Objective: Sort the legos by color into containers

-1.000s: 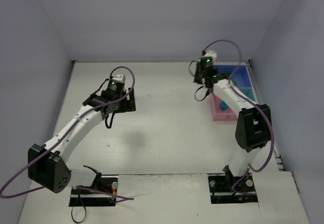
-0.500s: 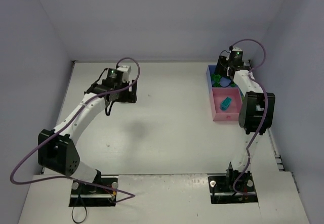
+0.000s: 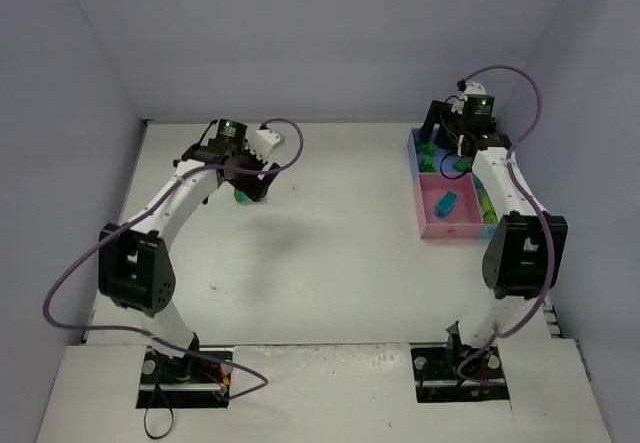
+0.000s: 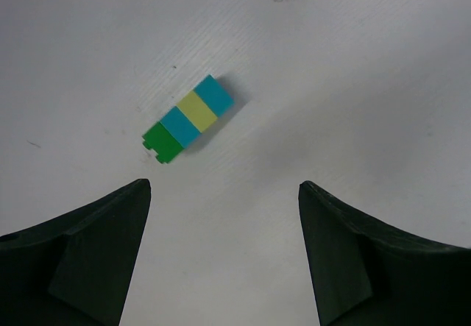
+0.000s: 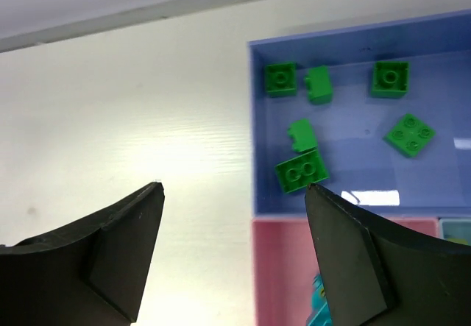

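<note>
Shows both arms swung farther back over the white table [image 3: 330, 263] than a second ago, with the right gripper [image 5: 234, 193] carried rightward to the left edge of the blue tray [image 5: 254, 120], by its border with the pink tray [image 3: 440, 225], jaws spread wide and empty. Finds six green bricks [image 5: 301, 170] loose in that blue tray and one cyan brick [image 3: 446, 203] in the pink one. Leaves the left gripper [image 4: 222, 186] hovering wide apart and empty over a short stack [image 4: 188, 119] of green, cyan, yellow-green and cyan, flat on the table, well left of the trays.

6 bricks [image 5: 389, 78]: in far tray [image 5: 353, 123] | 4-brick stack [image 4: 188, 118]: on table [image 4: 353, 83], left
</note>
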